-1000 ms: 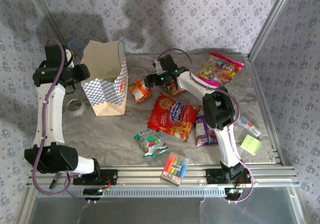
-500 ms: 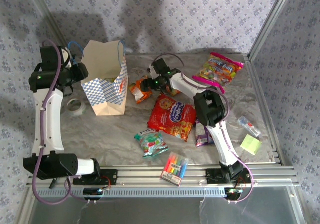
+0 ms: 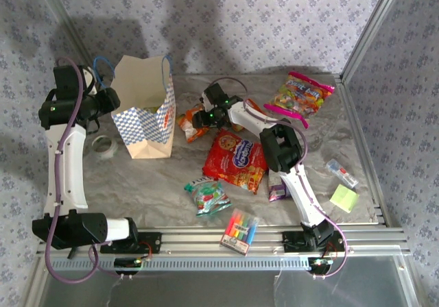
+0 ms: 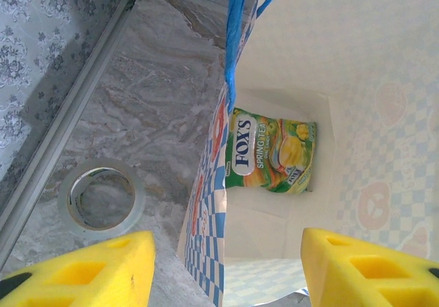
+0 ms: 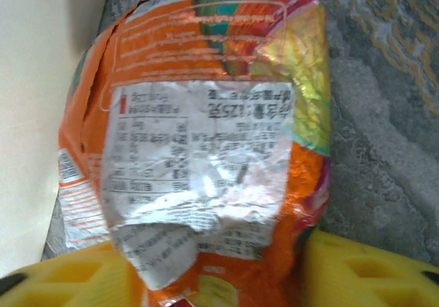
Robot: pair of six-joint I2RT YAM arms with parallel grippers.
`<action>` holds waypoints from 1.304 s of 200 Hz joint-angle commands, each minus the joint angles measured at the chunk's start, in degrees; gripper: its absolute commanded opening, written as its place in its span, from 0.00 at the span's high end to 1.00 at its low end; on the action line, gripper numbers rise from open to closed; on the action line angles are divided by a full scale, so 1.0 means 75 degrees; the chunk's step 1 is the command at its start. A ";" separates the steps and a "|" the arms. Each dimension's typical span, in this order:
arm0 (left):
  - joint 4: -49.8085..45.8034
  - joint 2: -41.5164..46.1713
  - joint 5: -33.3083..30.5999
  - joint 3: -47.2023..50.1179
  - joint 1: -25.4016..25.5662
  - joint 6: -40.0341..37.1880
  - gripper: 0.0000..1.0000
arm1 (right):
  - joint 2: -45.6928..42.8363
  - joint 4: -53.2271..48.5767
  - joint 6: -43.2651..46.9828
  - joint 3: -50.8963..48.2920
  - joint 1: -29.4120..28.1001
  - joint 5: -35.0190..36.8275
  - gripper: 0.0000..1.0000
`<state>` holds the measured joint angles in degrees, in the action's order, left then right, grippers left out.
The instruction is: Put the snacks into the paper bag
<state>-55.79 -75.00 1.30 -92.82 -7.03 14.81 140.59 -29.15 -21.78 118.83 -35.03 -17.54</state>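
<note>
The right gripper (image 5: 219, 276) straddles the orange-white packet (image 5: 206, 163), with a yellow foam pad at each edge. Whether they bite yet cannot be told. The packet lies on the table (image 3: 171, 177), just beside the paper bag (image 3: 147, 125). Here is the danger: that foil is slick, crumpled and pillow-shaped, so a shallow pinch at one end could slip, or let the packet flop and catch the bag's rim. The left gripper (image 4: 226, 266) stands open astride the bag's left wall, and a nudge there could tip the light, stiff kraft paper. Inside, a glossy green-yellow packet (image 4: 271, 151) lies flat on the bottom.
</note>
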 commanded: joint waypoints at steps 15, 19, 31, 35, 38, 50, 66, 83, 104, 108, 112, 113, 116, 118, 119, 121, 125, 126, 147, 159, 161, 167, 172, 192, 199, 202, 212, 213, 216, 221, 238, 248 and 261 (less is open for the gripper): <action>0.0148 0.0227 0.0039 0.0011 -0.0070 -0.0111 0.41 | 0.0120 -0.0411 -0.0037 0.0176 -0.0016 0.0231 0.63; 0.0145 0.0236 0.0042 0.0012 -0.0070 -0.0111 0.41 | 0.0100 -0.0420 -0.0037 0.0166 -0.0011 0.0245 0.65; 0.0150 0.0254 0.0046 0.0028 -0.0068 -0.0111 0.41 | 0.0014 -0.0426 -0.0008 0.0132 -0.0002 0.0252 0.68; 0.0153 0.0250 0.0039 0.0036 -0.0069 -0.0101 0.41 | -0.0029 -0.0437 -0.0003 0.0127 -0.0005 0.0283 0.70; 0.0150 0.0256 0.0042 0.0049 -0.0068 -0.0100 0.41 | -0.0056 -0.0444 -0.0002 0.0119 0.0000 0.0293 0.71; 0.0141 0.0262 0.0040 0.0047 -0.0069 -0.0088 0.41 | -0.0161 -0.0483 0.0049 0.0106 0.0008 0.0340 0.76; 0.0149 0.0280 0.0057 0.0057 -0.0071 -0.0070 0.41 | -0.0312 -0.0519 0.0100 0.0077 0.0030 0.0372 0.80; 0.0155 0.0314 0.0073 0.0055 -0.0062 -0.0042 0.41 | -0.0475 -0.0520 0.0163 -0.0007 0.0034 0.0439 0.83; 0.0150 0.0367 0.0111 0.0059 -0.0065 -0.0029 0.41 | -0.0691 -0.0577 0.0208 -0.0102 0.0041 0.0529 0.85; 0.0150 0.0373 0.0118 0.0059 -0.0070 -0.0029 0.41 | -0.0738 -0.0587 0.0220 -0.0115 0.0041 0.0540 0.85; 0.0144 0.0385 0.0117 0.0060 -0.0071 -0.0029 0.41 | -0.0778 -0.0590 0.0231 -0.0136 0.0041 0.0546 0.86; 0.0141 0.0388 0.0113 0.0059 -0.0071 -0.0029 0.41 | -0.0791 -0.0590 0.0237 -0.0138 0.0047 0.0546 0.86; 0.0138 0.0391 0.0110 0.0063 -0.0061 -0.0035 0.41 | -0.0822 -0.0596 0.0249 -0.0149 0.0042 0.0557 0.86; 0.0138 0.0397 0.0100 0.0069 -0.0068 -0.0033 0.41 | -0.0862 -0.0601 0.0254 -0.0157 0.0044 0.0557 0.87; 0.0138 0.0400 0.0098 0.0070 -0.0064 -0.0031 0.41 | -0.0874 -0.0601 0.0255 -0.0166 0.0049 0.0557 0.87; 0.0138 0.0405 0.0097 0.0065 -0.0060 -0.0036 0.41 | -0.0904 -0.0602 0.0255 -0.0173 0.0043 0.0569 0.87; 0.0138 0.0412 0.0087 0.0064 -0.0070 -0.0029 0.41 | -0.0960 -0.0602 0.0266 -0.0195 0.0041 0.0589 0.87; 0.0138 0.0413 0.0086 0.0068 -0.0076 -0.0029 0.41 | -0.0970 -0.0602 0.0267 -0.0203 0.0041 0.0591 0.87; 0.0164 0.0427 0.0084 0.0097 -0.0070 -0.0012 0.41 | -0.1263 -0.0633 0.0334 -0.0301 0.0041 0.0725 0.88; 0.0183 0.0426 0.0128 0.0116 -0.0066 0.0029 0.41 | -0.1447 -0.0637 0.0372 -0.0366 0.0042 0.0794 0.88; 0.0184 0.0432 0.0142 0.0111 -0.0061 0.0029 0.41 | -0.1478 -0.0637 0.0381 -0.0381 0.0041 0.0801 0.88; 0.0191 0.0426 0.0160 0.0130 -0.0067 0.0041 0.41 | -0.1565 -0.0637 0.0396 -0.0425 0.0034 0.0842 0.88; 0.0190 0.0426 0.0178 0.0129 -0.0071 0.0041 0.41 | -0.1655 -0.0634 0.0406 -0.0468 0.0030 0.0897 0.88; 0.0205 0.0447 0.0252 0.0149 -0.0062 0.0050 0.41 | -0.1996 -0.0637 0.0417 -0.0658 0.0018 0.1074 0.89; 0.0220 0.0461 0.0249 0.0158 -0.0071 0.0053 0.41 | -0.2114 -0.0664 0.0412 -0.0710 0.0020 0.1127 0.89; 0.0230 0.0467 0.0254 0.0170 -0.0069 0.0053 0.41 | -0.2162 -0.0671 0.0419 -0.0733 0.0018 0.1153 0.89; 0.0274 0.0495 0.0257 0.0216 -0.0061 0.0064 0.41 | -0.2336 -0.0672 0.0422 -0.0800 0.0009 0.1218 0.89; 0.0276 0.0496 0.0253 0.0219 -0.0066 0.0064 0.41 | -0.2355 -0.0672 0.0421 -0.0810 0.0008 0.1228 0.89; 0.0287 0.0507 0.0249 0.0233 -0.0069 0.0073 0.41 | -0.2412 -0.0669 0.0426 -0.0827 0.0009 0.1252 0.89; 0.0307 0.0519 0.0262 0.0249 -0.0068 0.0076 0.41 | -0.2501 -0.0668 0.0430 -0.0869 0.0008 0.1286 0.89; 0.0350 0.0543 0.0293 0.0299 -0.0063 0.0088 0.41 | -0.2848 -0.0852 0.0454 -0.1032 -0.0011 0.1422 0.89; 0.0350 0.0533 0.0357 0.0303 -0.0071 0.0077 0.41 | -0.3055 -0.0826 0.0501 -0.1159 -0.0040 0.1467 0.89; 0.0349 0.0514 0.0455 0.0288 -0.0061 0.0076 0.41 | -0.3315 -0.0813 0.0562 -0.1286 -0.0093 0.1588 0.89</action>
<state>-54.65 -72.14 2.48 -90.35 -7.14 15.07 121.21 -35.00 -19.20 110.48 -35.03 -7.99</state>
